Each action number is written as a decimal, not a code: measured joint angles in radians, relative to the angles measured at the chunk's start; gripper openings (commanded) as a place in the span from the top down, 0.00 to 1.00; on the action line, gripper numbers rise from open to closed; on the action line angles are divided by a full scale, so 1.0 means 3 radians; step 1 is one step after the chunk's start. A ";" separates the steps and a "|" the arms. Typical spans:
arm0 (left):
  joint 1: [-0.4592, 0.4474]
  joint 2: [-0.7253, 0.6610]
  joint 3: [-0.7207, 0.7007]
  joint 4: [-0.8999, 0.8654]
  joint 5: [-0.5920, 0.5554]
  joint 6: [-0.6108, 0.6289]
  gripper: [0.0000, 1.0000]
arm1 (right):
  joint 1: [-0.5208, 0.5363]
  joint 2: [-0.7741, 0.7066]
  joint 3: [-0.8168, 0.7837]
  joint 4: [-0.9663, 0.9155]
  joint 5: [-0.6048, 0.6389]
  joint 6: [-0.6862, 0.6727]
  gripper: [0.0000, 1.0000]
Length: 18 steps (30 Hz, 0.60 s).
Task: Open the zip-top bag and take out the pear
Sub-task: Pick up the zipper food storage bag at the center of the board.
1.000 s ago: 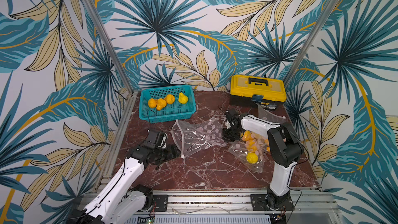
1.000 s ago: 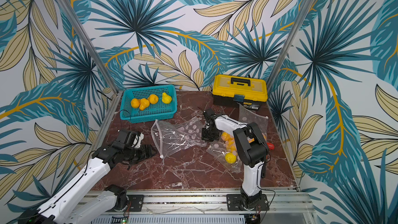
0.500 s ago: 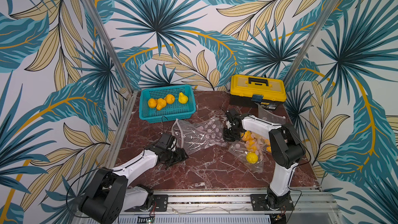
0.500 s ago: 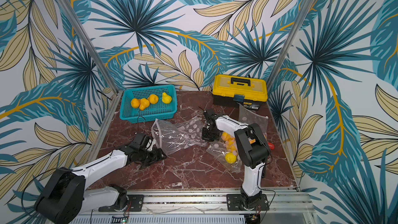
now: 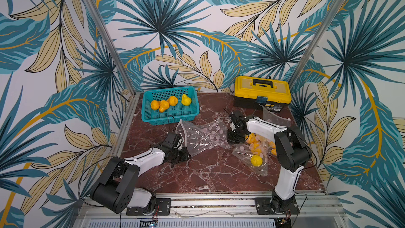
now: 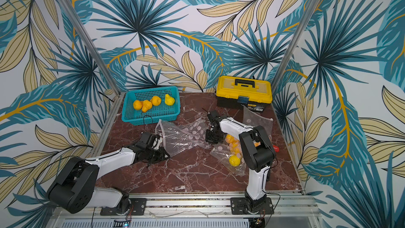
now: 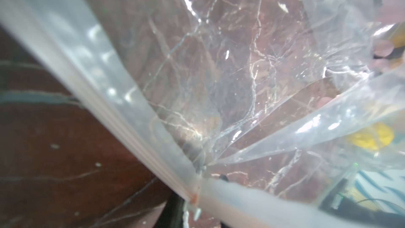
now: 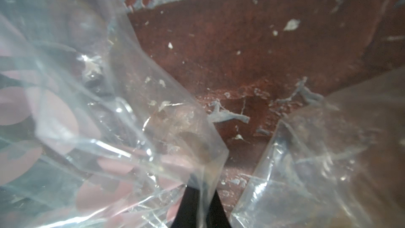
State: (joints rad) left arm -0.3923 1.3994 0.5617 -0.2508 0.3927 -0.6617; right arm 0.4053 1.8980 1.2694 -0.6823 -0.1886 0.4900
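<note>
At table centre, the clear zip-top bag [image 5: 201,133] lies flat, apparently empty. Left gripper [image 5: 186,155] is pinching its zip-strip corner; right gripper [image 5: 233,138] clamps the opposite end. Mouth not visibly open. Pears sit in teal basket [image 5: 171,117]; which is the target pear, unclear.

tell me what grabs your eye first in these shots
The loud teal-and-gold leaf wallpaper wraps every wall around a dark red marble table. At the back sit a teal basket of orange and yellow fruit and a yellow toolbox. Mid-table, both arms meet a crumpled clear bag: the left tool at its near corner, the right tool at its far end, beside another bag holding yellow fruit.
</note>
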 measured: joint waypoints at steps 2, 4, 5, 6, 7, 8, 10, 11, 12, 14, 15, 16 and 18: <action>0.0000 0.0011 0.0000 0.0001 -0.0018 0.0000 0.86 | 0.0000 -0.0010 0.0000 -0.0003 0.0001 -0.0001 0.90; 0.0000 0.0025 0.0000 0.0003 -0.0025 0.0009 0.89 | 0.0000 -0.0018 0.0001 -0.0011 0.0001 -0.0001 0.89; 0.0000 0.0028 0.0000 0.0005 -0.0023 0.0018 0.91 | 0.0000 -0.0019 0.0003 -0.0017 0.0003 -0.0003 0.86; 0.0000 0.0028 0.0000 0.0006 -0.0023 0.0022 0.93 | 0.0000 -0.0019 0.0010 -0.0029 0.0004 0.0001 0.79; 0.0000 0.0029 0.0000 0.0009 -0.0018 0.0029 0.94 | 0.0000 -0.0019 0.0025 -0.0047 0.0005 0.0004 0.70; 0.0000 0.0032 0.0000 0.0010 -0.0010 0.0029 0.95 | 0.0000 -0.0019 0.0045 -0.0070 0.0018 0.0003 0.61; 0.0000 0.0041 0.0000 0.0015 0.0017 0.0029 0.98 | 0.0000 -0.0022 0.0117 -0.0116 0.0056 -0.0033 0.52; 0.0000 0.0046 0.0000 0.0020 0.0038 0.0029 0.99 | 0.0000 -0.0022 0.0163 -0.0132 0.0081 -0.0051 0.51; 0.0000 0.0050 0.0000 0.0024 0.0055 0.0029 1.00 | -0.0003 -0.0022 0.0225 -0.0156 0.0107 -0.0066 0.50; 0.0000 0.0053 -0.0001 0.0017 0.0094 0.0029 1.00 | -0.0014 -0.0022 0.0360 -0.0181 0.0131 -0.0089 0.48; 0.0000 0.0055 -0.0001 0.0008 0.0116 0.0029 1.00 | -0.0025 -0.0020 0.0451 -0.0191 0.0140 -0.0103 0.48; -0.0001 0.0056 -0.0003 -0.0003 0.0132 0.0029 1.00 | -0.0039 -0.0008 0.0558 -0.0201 0.0140 -0.0117 0.47; -0.0008 0.0056 -0.0003 -0.0019 0.0153 0.0036 1.00 | -0.0064 0.0048 0.0795 -0.0201 0.0137 -0.0153 0.45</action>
State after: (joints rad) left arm -0.3946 1.4162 0.5610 -0.2565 0.4385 -0.6510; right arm 0.3862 1.9125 1.5078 -0.7425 -0.1474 0.4442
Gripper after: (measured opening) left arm 0.109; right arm 0.534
